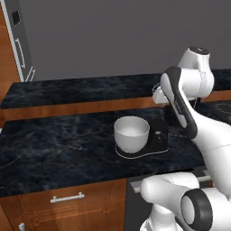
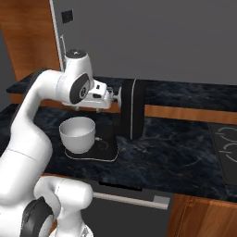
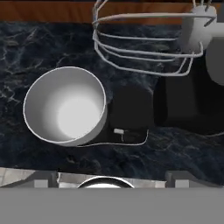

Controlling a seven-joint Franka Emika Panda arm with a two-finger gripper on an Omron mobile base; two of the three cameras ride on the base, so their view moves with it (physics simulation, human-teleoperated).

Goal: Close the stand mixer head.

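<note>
The black stand mixer head (image 2: 134,109) is tilted up, nearly upright, over its black base (image 2: 104,147). Its silver hub (image 2: 120,96) faces left toward my gripper (image 2: 112,98), which hovers just beside the hub above the white mixing bowl (image 2: 77,134). In the hand view the wire whisk (image 3: 144,43) juts across the top, the bowl (image 3: 65,105) lies below it at left, and the head's black body (image 3: 188,105) sits at right. My gripper (image 3: 111,180) is open, its fingertips (image 3: 43,179) wide apart with nothing between them. In the left base view my arm covers the head; the bowl (image 1: 131,134) stands clear.
The mixer stands on a dark marble counter (image 1: 54,144) with wooden drawers (image 1: 67,203) below. A raised back counter (image 1: 81,90) runs behind it under a grey wall. A cooktop (image 2: 227,148) lies to the right.
</note>
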